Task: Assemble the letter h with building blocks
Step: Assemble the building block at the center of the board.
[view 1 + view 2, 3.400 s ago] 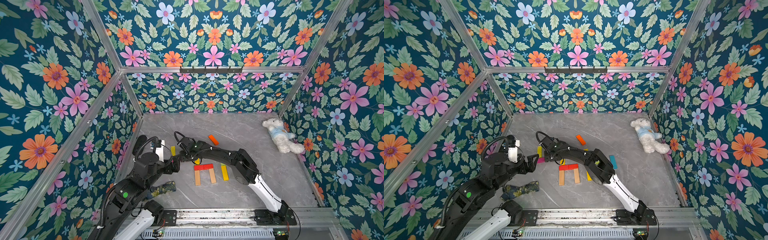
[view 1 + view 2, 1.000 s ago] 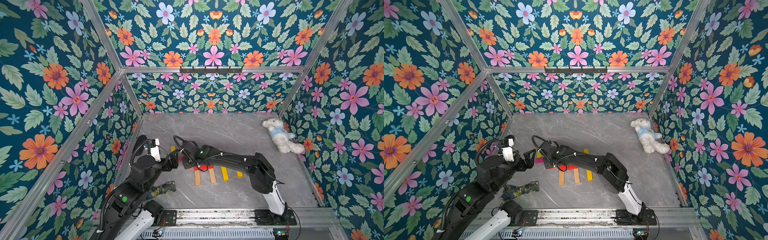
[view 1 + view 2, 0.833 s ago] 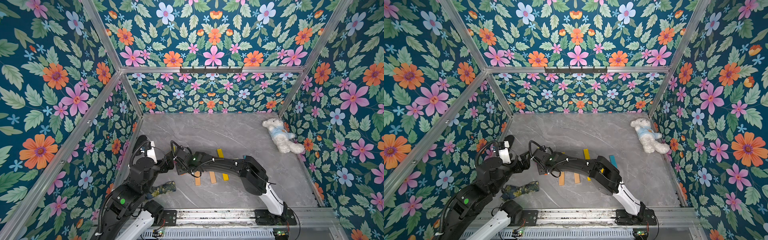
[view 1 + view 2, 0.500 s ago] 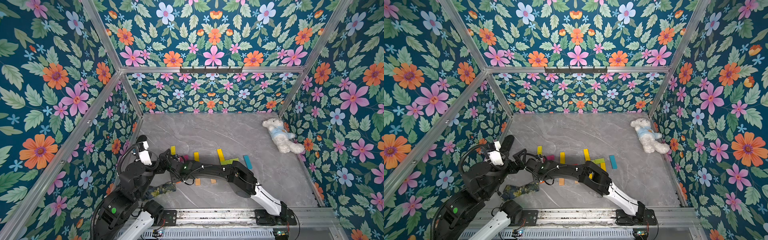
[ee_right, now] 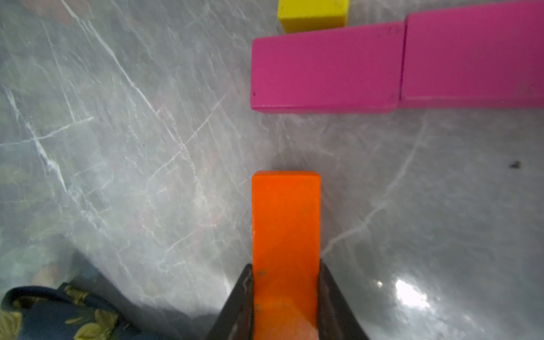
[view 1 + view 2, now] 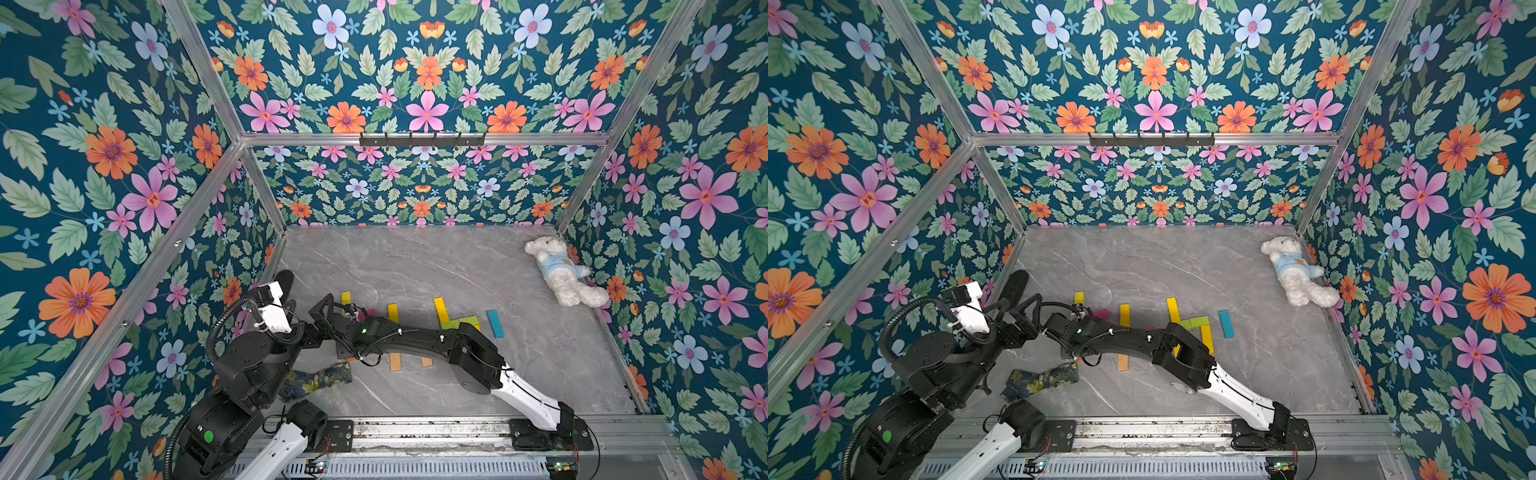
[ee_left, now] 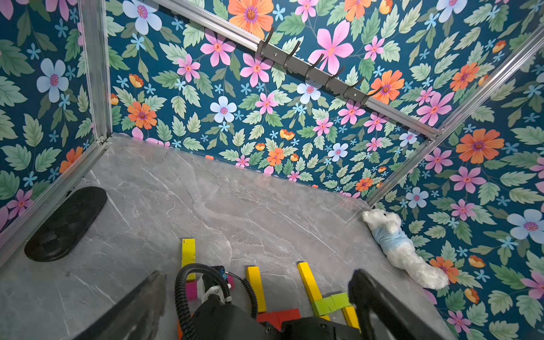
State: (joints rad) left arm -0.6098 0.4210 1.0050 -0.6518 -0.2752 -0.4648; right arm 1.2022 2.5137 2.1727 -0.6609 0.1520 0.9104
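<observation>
The right claw is clamped on the long sides of an orange block, at about 8 o'clock on the desk (the arm hides most of it in both top views). Whether the block touches the desk cannot be told. Two magenta blocks lie end to end just beyond its free end, apart from it. The left claw gapes wide, holding nothing. Yellow blocks, lime blocks and a blue block lie near the centre. The plush bear is at 2 o'clock.
</observation>
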